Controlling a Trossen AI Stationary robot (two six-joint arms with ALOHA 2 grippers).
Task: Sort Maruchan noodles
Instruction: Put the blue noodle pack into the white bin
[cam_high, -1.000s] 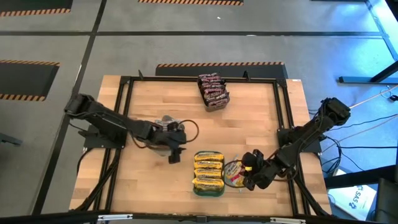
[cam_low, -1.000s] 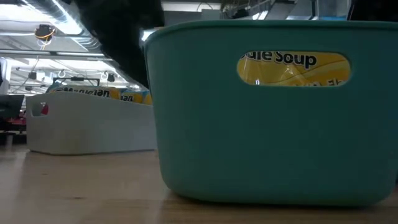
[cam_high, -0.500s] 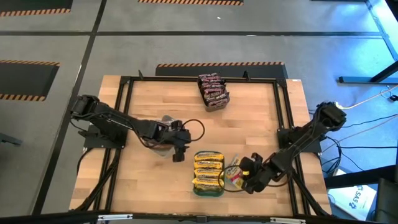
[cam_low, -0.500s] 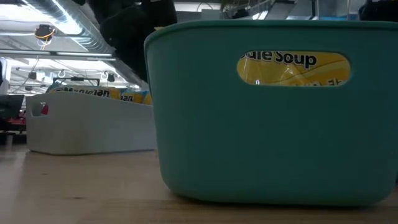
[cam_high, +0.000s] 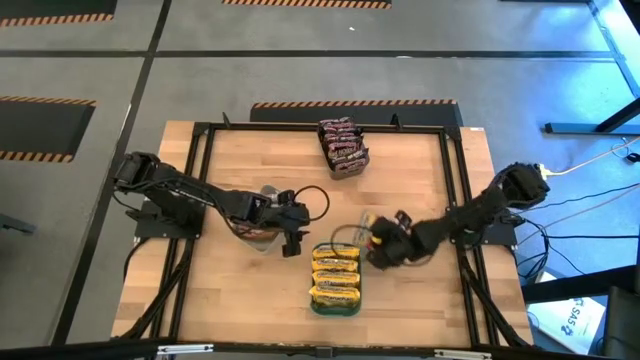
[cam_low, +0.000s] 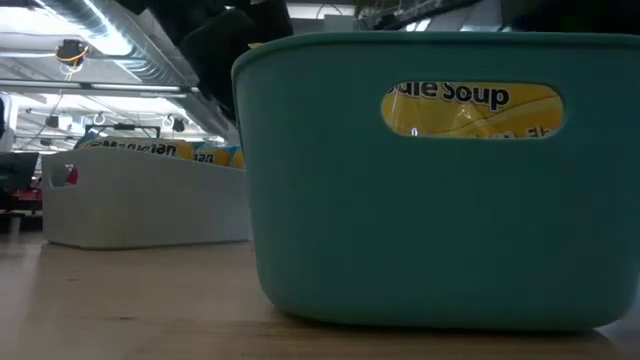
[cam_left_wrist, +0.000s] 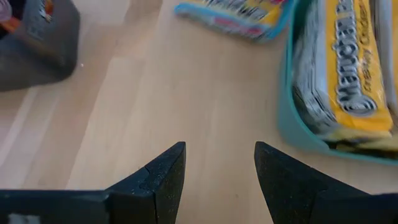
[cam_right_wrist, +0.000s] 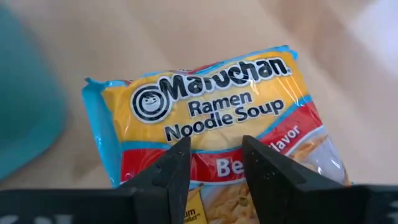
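High view, going L to R: my left arm reaches in from the table's left side, and my left gripper (cam_high: 293, 240) hangs over bare wood just left of the teal tray (cam_high: 312, 297). A translucent white tray (cam_high: 262, 236) sits under that arm's wrist end. Left wrist view shows my two fingers (cam_left_wrist: 160, 176) apart w/ nothing between them, only tabletop below. The teal tray's edge and its yellow packets (cam_left_wrist: 351, 87) are close ahead, w/ a packet (cam_left_wrist: 239, 15) held by my right gripper beyond.

Mid table, near the front edge, the teal tray holds a row of yellow Maruchan noodles (cam_high: 336, 272) standing on edge. Low view is mostly that tray's wall, w/ yellow packet print showing through the handle cutout (cam_low: 472, 108); the white tray (cam_low: 140, 200) stands off to one side on the wood.

Toward the far edge, a grey tray (cam_high: 345, 165) holds the dark maroon packets (cam_high: 340, 141), well apart from the rest.

R of the teal tray, my right gripper (cam_high: 381, 242) is just beside the tray's far right corner. Right wrist view: my fingers (cam_right_wrist: 171, 168) stand apart, gripping a yellow-and-red Maruchan packet (cam_right_wrist: 211, 118) over the wood. Teal tray's wall (cam_right_wrist: 25, 112) shows close by.
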